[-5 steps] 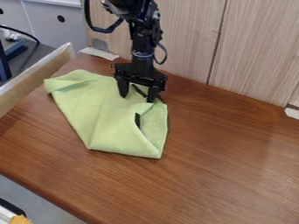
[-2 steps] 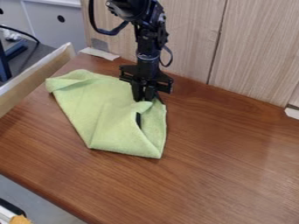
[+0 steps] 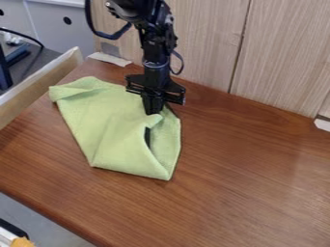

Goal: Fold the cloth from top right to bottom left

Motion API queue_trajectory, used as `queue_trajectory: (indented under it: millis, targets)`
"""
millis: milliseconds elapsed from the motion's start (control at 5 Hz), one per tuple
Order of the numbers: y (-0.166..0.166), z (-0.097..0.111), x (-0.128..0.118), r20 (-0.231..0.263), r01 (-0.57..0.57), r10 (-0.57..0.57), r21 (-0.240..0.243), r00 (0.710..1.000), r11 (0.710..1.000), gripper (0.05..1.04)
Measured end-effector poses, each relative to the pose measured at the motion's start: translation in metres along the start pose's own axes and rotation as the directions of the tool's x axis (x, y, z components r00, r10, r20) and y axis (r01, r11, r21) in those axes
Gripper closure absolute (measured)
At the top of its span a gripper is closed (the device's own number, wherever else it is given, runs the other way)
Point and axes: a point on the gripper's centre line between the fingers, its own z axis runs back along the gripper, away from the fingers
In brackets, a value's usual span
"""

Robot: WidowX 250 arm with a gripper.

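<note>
Starting at the left, treat the wooden board (image 3: pixel 40 83) as a limit, judging by its nearness to the upper left corner of the cloth (image 3: pixel 109 120). Leave the left side flat on the counter (image 3: pixel 258 188), as a base for the fold. Aim toward the lower left edge, laying material down over it rather than dragging the whole piece along. Near the middle, watch the raised ridge beside the dark strip (image 3: pixel 147 137); probably best to ease that out while lowering, to avoid a hard crease.

At upper centre, with its fingers pressed together at the top right part of the cloth, apparently pinching a bit of it, raise the gripper (image 3: pixel 153 112) gently first, then carry it low and slantwise down to the left. Go slowly, so as not to lose a possibly shallow grip. Farther right, bring the loose flap along too, checking for lag or twisting underneath. Let go only after lowering close to the counter, then draw straight up to avoid tugging the fold open again.
</note>
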Motion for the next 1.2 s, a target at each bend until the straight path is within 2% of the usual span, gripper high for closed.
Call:
queue_trajectory:
  millis: [400, 600, 800, 1200]
  targets:
    - [0.006, 0.030, -0.004, 0.068, 0.001, 0.000, -0.025, 0.998, 1.000, 1.025]
    - [0.010, 0.044, -0.010, 0.092, -0.005, 0.009, -0.041, 0.996, 0.999, 1.025]
    - [0.020, 0.065, -0.022, 0.132, -0.003, 0.011, -0.056, 0.991, 0.998, 1.027]
    - [0.049, 0.090, -0.073, 0.170, 0.020, -0.008, -0.067, 0.985, 0.998, 1.027]
